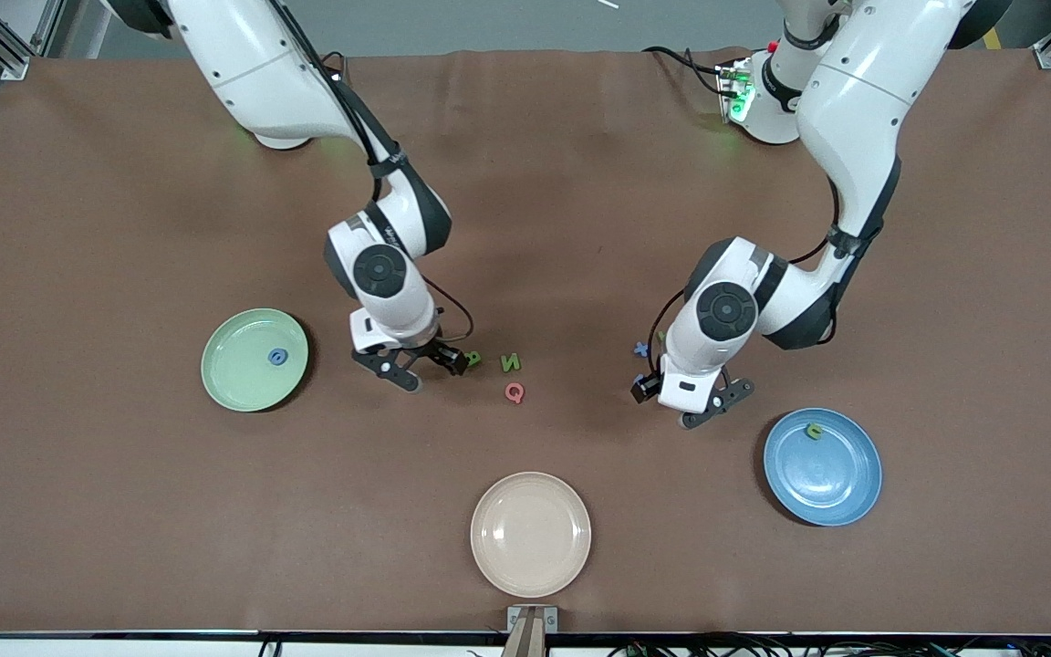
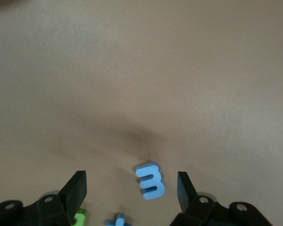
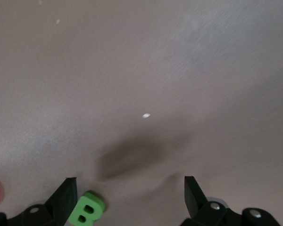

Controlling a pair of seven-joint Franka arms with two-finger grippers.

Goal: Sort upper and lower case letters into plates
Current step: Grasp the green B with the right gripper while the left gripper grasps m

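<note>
My left gripper (image 1: 719, 404) (image 2: 131, 179) is low over the table beside the blue plate (image 1: 845, 493), open. A small blue letter (image 2: 150, 181) lies on the cloth between its fingers, untouched; the arm hides it in the front view. A blue cross-shaped letter (image 1: 641, 348) (image 2: 117, 220) and a green one (image 2: 79, 217) lie close by. My right gripper (image 1: 432, 370) (image 3: 129, 181) is open and holds nothing; a green B (image 1: 473, 359) (image 3: 87, 208) lies beside one finger. A green N (image 1: 511, 363) and the red Q (image 1: 514, 392) lie past it. The mint plate (image 1: 234, 383) holds a blue letter (image 1: 278, 357). The blue plate holds a green letter (image 1: 815, 431).
A beige plate (image 1: 530, 566) sits near the table's front edge, nearer the front camera than the loose letters. Brown cloth (image 1: 124, 502) covers the whole table.
</note>
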